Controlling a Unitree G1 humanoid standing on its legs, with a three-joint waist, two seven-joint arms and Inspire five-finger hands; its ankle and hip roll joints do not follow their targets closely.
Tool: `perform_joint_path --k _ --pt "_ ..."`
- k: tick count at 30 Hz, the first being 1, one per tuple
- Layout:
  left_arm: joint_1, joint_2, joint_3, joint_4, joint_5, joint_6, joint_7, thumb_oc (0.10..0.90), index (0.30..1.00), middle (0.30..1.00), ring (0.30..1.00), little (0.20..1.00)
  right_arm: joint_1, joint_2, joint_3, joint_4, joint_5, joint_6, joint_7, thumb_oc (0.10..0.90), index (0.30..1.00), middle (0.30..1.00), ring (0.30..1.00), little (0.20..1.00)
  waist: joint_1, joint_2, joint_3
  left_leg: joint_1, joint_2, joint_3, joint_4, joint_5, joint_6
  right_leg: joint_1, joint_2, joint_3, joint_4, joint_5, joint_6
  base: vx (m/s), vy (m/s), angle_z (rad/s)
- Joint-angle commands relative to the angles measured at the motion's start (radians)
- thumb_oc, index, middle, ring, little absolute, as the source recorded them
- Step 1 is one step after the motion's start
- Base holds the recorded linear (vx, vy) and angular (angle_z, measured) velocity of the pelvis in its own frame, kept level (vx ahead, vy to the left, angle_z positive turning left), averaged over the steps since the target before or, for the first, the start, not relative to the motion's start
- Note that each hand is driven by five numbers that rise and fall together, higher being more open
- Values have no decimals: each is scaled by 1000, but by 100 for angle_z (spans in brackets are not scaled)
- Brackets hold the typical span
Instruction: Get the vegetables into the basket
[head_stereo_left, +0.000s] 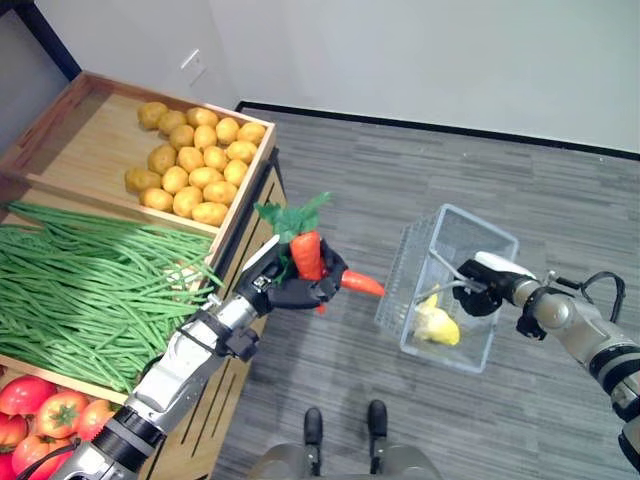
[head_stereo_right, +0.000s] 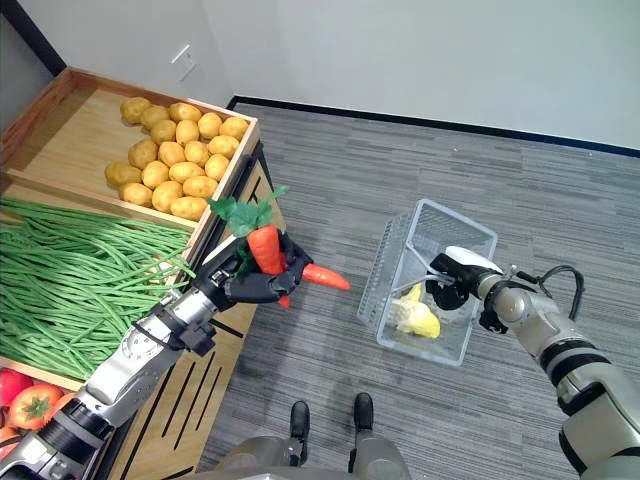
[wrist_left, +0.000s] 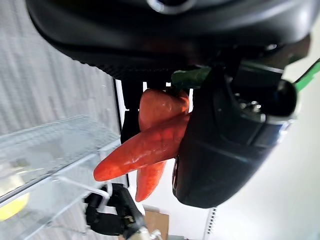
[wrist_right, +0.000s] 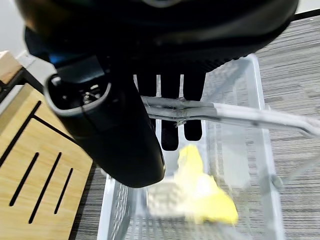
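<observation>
L hand (head_stereo_left: 300, 290) is out past the edge of the wooden stand (head_stereo_left: 90, 150), over the floor (head_stereo_left: 400, 170), fingers curled round two carrots (head_stereo_left: 308, 255). One carrot stands upright in the grip w/ its green leafy top (head_stereo_left: 290, 218) sticking up above the hand; the other (head_stereo_left: 362, 283) pokes out sideways, tip aimed toward the basket (head_stereo_left: 470, 240). L wrist view shows both carrots (wrist_left: 150, 140) pressed together against the dark thumb, w/ the basket wall behind them. Carrots are in the air, near the basket but apart from it, not over its opening.

R hand (head_stereo_left: 480, 287) is at the basket's near-right side, fingers wrapped over the wire handle (wrist_right: 225, 114); R wrist view shows fingers (wrist_right: 170, 110) hooked on that handle from above. Basket is clear wire/plastic, tilted, hanging from the handle above the grey floor. Inside it lies a yellow item (head_stereo_left: 438, 322), low in the basket bottom; can't tell exactly what veg it is.

Stand compartments: potatoes (head_stereo_left: 195, 155) piled in the far tray, long green beans (head_stereo_left: 90, 290) spread across the middle one, tomatoes (head_stereo_left: 45, 410) in the nearest one. Stand's slatted front panel (wrist_right: 35, 175) shows beside the basket in R wrist view.
</observation>
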Motion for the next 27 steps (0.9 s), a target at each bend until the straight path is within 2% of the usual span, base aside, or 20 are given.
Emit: perform_joint_path --k 1,6,16,27 --pt "-116 -17 -75 -127 -11 -95 0 400 300 300 300 300 -199 14 39 7 33 -18 -102 400 300 300 300 300 7 -92 -130 -25 68 -12 -1 -35 -78 15 -146 52 -1 -34 126 0 0 0" --pt "-166 -29 -96 -133 19 -96 19 400 300 300 300 300 -300 53 49 18 48 -5 -129 400 300 300 300 300 10 -91 -119 -35 68 -12 -1 -32 -78 7 -144 54 -1 -31 124 0 0 0" --pt "-258 -33 -137 -140 102 -95 65 400 300 300 300 300 -449 147 66 -6 218 35 -106 400 300 300 300 300 0 -100 -92 -56 71 -7 -1 -27 -74 -24 -138 70 -1 -20 120 -2 0 0" --pt "-322 -61 -164 -126 129 -90 99 400 300 300 300 300 -620 216 142 7 222 55 -126 400 300 300 300 300 -10 -105 -70 -79 74 -3 -1 -17 -73 -57 -134 86 5 -11 117 -18 5 -3"
